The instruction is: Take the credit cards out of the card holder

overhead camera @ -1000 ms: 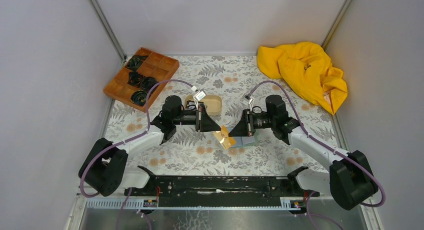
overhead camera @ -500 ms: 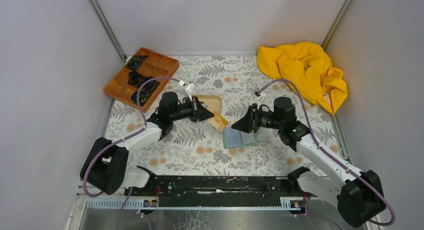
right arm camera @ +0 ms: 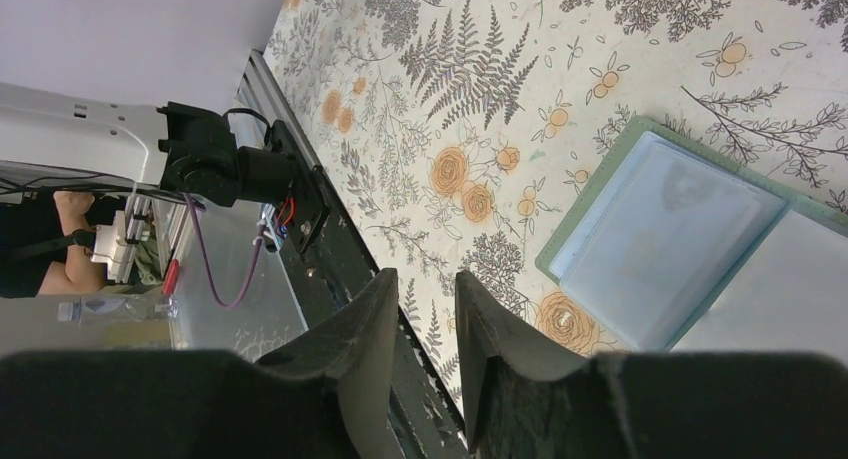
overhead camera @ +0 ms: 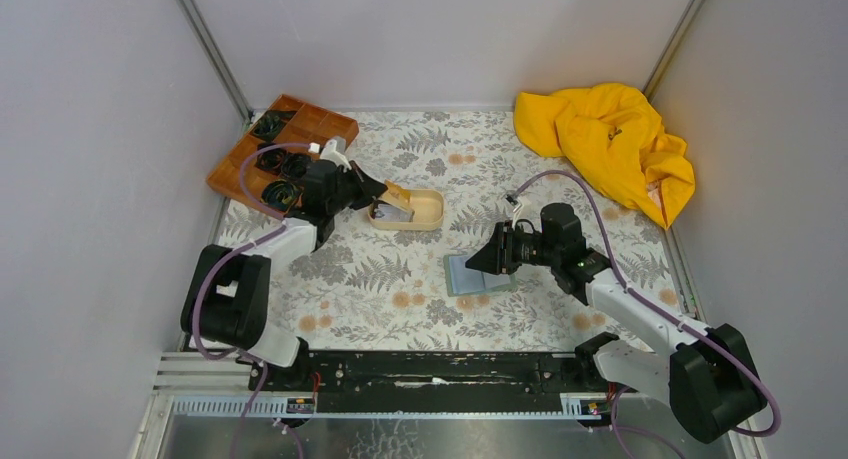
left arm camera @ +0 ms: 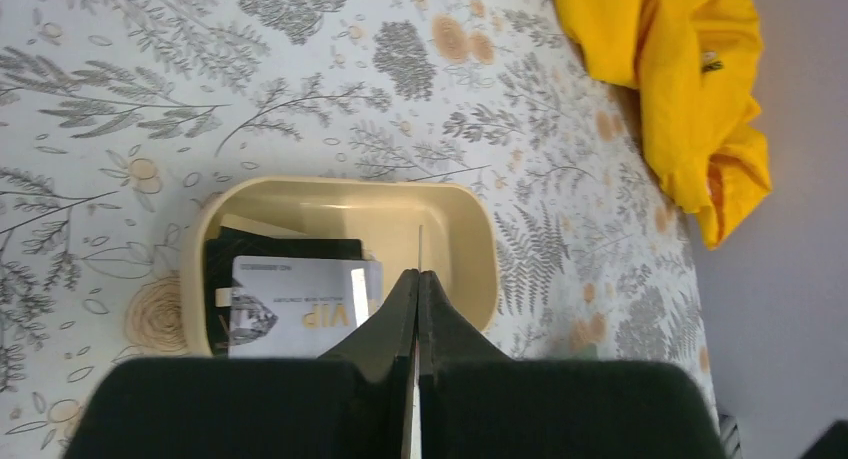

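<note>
Floral table cover (overhead camera: 400, 301): spread across the whole work surface.

Card holder (overhead camera: 466, 277) (right arm camera: 670, 241): blue-grey, lying flat and folded open near the table's middle. Its pale blue inner panels face up, and no card shows on them.

Right gripper (overhead camera: 474, 264) (right arm camera: 424, 281): poised at the holder's right side. The jaws are parted by a narrow gap with nothing between them, and the holder lies off to one side of the fingertips, apart from them.

Beige oval tray (overhead camera: 430, 219) (left arm camera: 482, 241): beyond the holder. It holds a whitish card (left arm camera: 300, 304) printed "VIP", lying on a dark card (left arm camera: 290, 249).

Left gripper (overhead camera: 384, 191) (left arm camera: 419, 277): over the tray's left end, jaws pinched on a tan-orange card (overhead camera: 398, 191) (left arm camera: 420, 241). Its wrist camera sees the card edge-on, sticking out past the fingertips above the tray.

Wooden compartment tray (overhead camera: 332, 129): far left, with black items (overhead camera: 280, 192) in several cells.

Yellow cloth (overhead camera: 610, 144) (left arm camera: 680, 79): crumpled at the far right corner.
</note>
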Action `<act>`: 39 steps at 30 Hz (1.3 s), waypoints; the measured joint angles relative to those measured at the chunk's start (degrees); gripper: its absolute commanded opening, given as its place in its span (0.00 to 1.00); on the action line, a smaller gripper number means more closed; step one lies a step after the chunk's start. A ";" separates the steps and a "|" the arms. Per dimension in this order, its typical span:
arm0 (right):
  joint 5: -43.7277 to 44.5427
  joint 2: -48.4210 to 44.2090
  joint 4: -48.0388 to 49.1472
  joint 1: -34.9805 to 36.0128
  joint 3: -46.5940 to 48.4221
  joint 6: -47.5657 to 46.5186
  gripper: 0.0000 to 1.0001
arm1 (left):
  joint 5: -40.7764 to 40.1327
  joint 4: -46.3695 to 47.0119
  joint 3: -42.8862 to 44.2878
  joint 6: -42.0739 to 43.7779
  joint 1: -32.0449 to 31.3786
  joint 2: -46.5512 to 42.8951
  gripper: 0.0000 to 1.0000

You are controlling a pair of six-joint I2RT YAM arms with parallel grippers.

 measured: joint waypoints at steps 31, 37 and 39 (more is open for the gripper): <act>-0.46 1.46 2.03 -0.07 -2.05 0.00 0.34 | -16.90 -17.70 4.59 2.73 0.37 5.90 0.59; -0.28 1.49 1.99 -0.07 -2.05 -0.13 0.34 | -22.56 -21.77 4.57 2.75 0.39 -0.70 0.59; 0.15 1.51 1.92 -0.07 -2.05 -0.44 0.34 | -23.34 -22.14 4.52 2.78 -0.11 -3.10 0.59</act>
